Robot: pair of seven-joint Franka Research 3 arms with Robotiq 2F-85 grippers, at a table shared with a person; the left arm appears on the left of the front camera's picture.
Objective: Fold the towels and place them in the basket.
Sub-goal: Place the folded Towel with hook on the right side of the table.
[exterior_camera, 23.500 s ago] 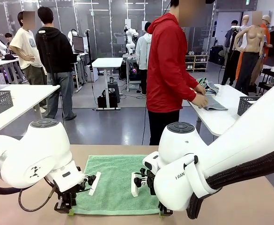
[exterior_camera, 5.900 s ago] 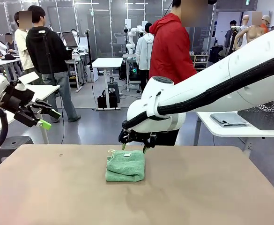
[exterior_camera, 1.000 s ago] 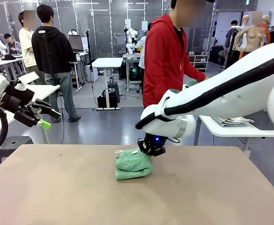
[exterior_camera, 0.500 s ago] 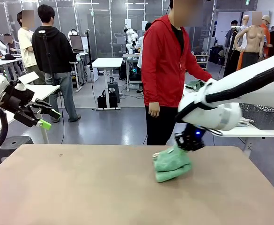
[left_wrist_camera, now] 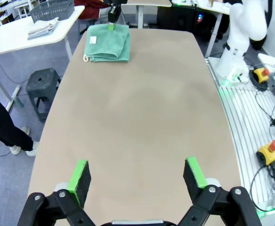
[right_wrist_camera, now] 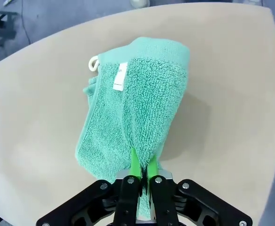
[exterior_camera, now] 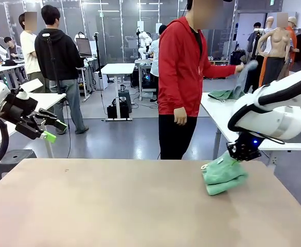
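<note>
My right gripper (exterior_camera: 240, 153) is shut on an edge of the folded mint green towel (exterior_camera: 223, 175), which hangs from it low over the table's far right part. In the right wrist view the green pads (right_wrist_camera: 135, 165) pinch the towel (right_wrist_camera: 137, 103), whose white tag (right_wrist_camera: 120, 77) faces up. My left gripper (exterior_camera: 47, 131) is raised at the left, open and holding nothing; its fingers (left_wrist_camera: 79, 181) stand wide apart over the tabletop. The dark mesh basket (left_wrist_camera: 52, 8) stands on the white side table. The person in red lifts a pale blue-grey towel (exterior_camera: 233, 88) over that table.
The brown table (exterior_camera: 104, 206) ends just right of the held towel. The white side table (exterior_camera: 217, 110) stands beyond that corner, with a folded grey cloth (left_wrist_camera: 42, 27) beside the basket. The person (exterior_camera: 181, 77) stands at the far edge. A stool (left_wrist_camera: 42, 80) sits by the table.
My right gripper has carried the green towel from the table's middle to its right side. The person has raised an arm with the blue-grey towel. The left arm has risen and opened its gripper.
</note>
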